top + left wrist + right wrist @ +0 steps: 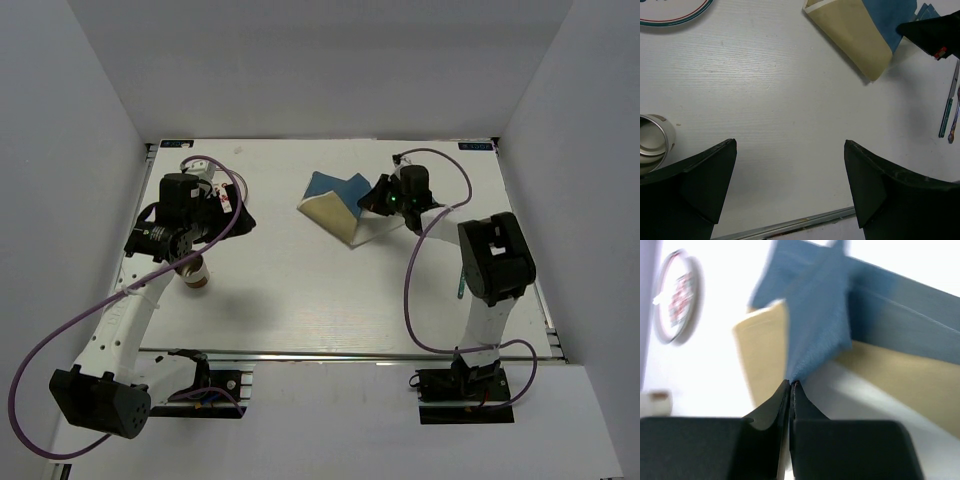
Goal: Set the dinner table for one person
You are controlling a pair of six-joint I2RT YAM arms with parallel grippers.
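Placemat (336, 207) far centre on dinner table (330, 300); cup (193, 272) left.

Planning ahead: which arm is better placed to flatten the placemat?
Probably the right arm: jaws shut on a blue corner of the placemat. The left arm has open jaws by the cup.

You have one table (300, 310), one blue-and-tan placemat (338, 205), one plate (670, 10) and one metal cup (654, 140). Utensils (946, 115): you can make out two, kind unclear.
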